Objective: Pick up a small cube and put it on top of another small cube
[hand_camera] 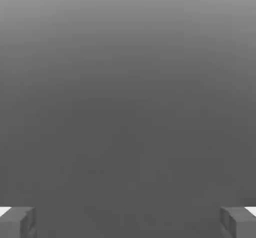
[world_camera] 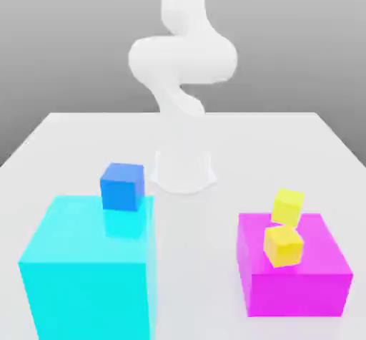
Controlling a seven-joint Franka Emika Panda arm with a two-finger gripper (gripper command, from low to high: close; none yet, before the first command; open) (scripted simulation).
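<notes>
Jaws parted wide and empty, a robot arm [world_camera: 183, 59] stands beyond two small yellow cubes [world_camera: 284, 247] set close together at a big magenta block [world_camera: 294, 294], where a misjudged descent could clip one and shove the intended stacking spot askew.

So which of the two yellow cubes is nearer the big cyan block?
The yellow cube lower in the exterior view; the other sits higher, slightly right.

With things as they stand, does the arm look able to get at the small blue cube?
Probably yes: the small blue cube sits on the big cyan block with nothing stacked on it, and the open fingers look empty.
</notes>
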